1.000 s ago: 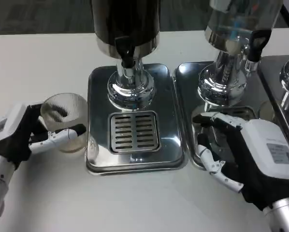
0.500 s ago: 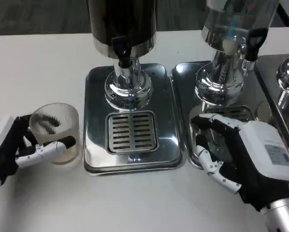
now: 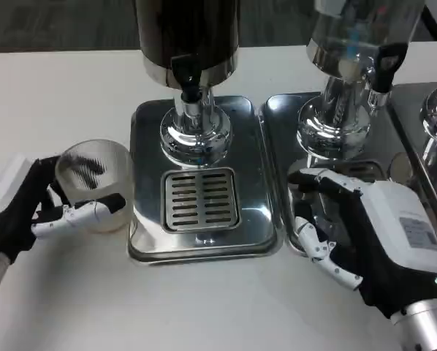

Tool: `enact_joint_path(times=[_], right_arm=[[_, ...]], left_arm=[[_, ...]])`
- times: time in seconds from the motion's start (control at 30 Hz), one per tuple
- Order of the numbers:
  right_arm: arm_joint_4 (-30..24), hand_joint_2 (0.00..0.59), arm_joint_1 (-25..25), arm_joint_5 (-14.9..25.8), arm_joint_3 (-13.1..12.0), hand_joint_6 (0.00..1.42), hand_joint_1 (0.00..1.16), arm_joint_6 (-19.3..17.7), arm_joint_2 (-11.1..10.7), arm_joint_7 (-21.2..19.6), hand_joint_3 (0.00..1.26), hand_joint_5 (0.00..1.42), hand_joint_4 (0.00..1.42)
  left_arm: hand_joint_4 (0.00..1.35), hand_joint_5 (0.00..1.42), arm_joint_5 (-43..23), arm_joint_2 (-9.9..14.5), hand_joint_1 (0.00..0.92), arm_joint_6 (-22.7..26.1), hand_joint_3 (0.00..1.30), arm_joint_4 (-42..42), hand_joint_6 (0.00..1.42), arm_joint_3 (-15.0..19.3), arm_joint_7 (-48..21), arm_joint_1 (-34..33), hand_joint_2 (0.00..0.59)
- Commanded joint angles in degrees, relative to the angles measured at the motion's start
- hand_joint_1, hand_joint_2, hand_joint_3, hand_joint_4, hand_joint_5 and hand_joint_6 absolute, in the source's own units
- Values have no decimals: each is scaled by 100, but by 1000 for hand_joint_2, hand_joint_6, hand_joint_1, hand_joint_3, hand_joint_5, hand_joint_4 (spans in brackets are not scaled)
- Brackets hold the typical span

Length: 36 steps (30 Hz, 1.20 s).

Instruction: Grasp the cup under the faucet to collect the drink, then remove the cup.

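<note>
A drinks station: steel dispensers on drip trays, white table, dark carpet beyond.

The left hand holds the clear cup closer to the drip tray than half a second ago, after first drawing it away; the cup's far side now nearly touches the tray's edge. The right hand barely shifts.
</note>
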Motion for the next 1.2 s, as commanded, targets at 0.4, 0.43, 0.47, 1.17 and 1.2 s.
enact_joint_path(times=[0.4, 0.43, 0.47, 1.17, 1.2], right_arm=[[-249, 492, 273, -40, -67, 302, 305, 68, 67, -165, 361, 341, 376], [-268, 492, 289, -47, -66, 302, 305, 78, 72, -165, 361, 341, 376], [-292, 492, 308, -56, -63, 302, 305, 89, 80, -164, 361, 341, 376], [-259, 492, 334, -11, -43, 302, 304, 136, 169, -142, 361, 342, 379], [-255, 492, 332, -5, -45, 302, 304, 139, 175, -140, 361, 344, 380]], left_arm=[[527, 804, 345, -605, 223, 371, 519, 109, 985, -416, -213, -722, 187], [527, 800, 360, -645, 222, 422, 518, 126, 966, -447, -238, -755, 187], [521, 798, 365, -665, 220, 453, 518, 139, 943, -471, -258, -775, 184], [105, 207, 564, -794, 55, 940, 191, 156, 197, -1123, -1031, -1207, 121], [95, 198, 569, -792, 48, 941, 182, 149, 188, -1141, -1040, -1214, 116]])
